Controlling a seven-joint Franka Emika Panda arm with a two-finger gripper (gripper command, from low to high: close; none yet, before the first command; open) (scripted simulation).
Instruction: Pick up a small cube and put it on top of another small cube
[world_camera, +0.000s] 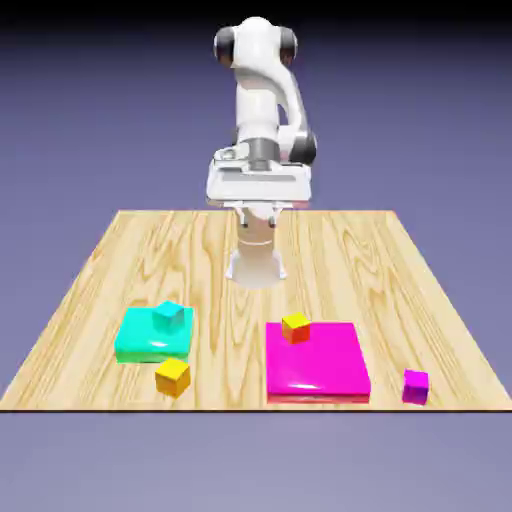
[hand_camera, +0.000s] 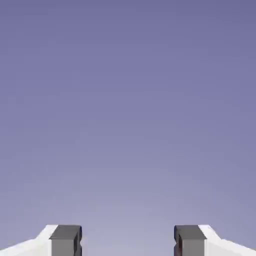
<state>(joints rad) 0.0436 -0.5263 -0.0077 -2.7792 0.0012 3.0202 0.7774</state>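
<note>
Front edge of the table (world_camera: 90, 330): purple cube (world_camera: 415, 386) sits alone near the exterior view's right corner, just beside the big magenta slab (world_camera: 317, 362) but apart from it, and untouched.

Nothing is done yet; the whole pick, carry and stack are left.

Largest to smallest: the arm (world_camera: 262, 90) stands folded high near the middle of the table, well apart from every block. Magenta slab carries one orange cube (world_camera: 294, 327) on its far left part. Teal slab (world_camera: 152, 336) carries a teal cube (world_camera: 168, 317). Second orange cube (world_camera: 172, 376) sits on bare wood just in front of the teal slab. Either orange cube looks like a workable target.

View difference: the exterior view gives the full layout, but the claw is hard to read there. The hand view shows only backdrop, no table or blocks, yet settles the claw (hand_camera: 128, 241): fingers (hand_camera: 65, 240) spread wide, nothing between them.
</note>
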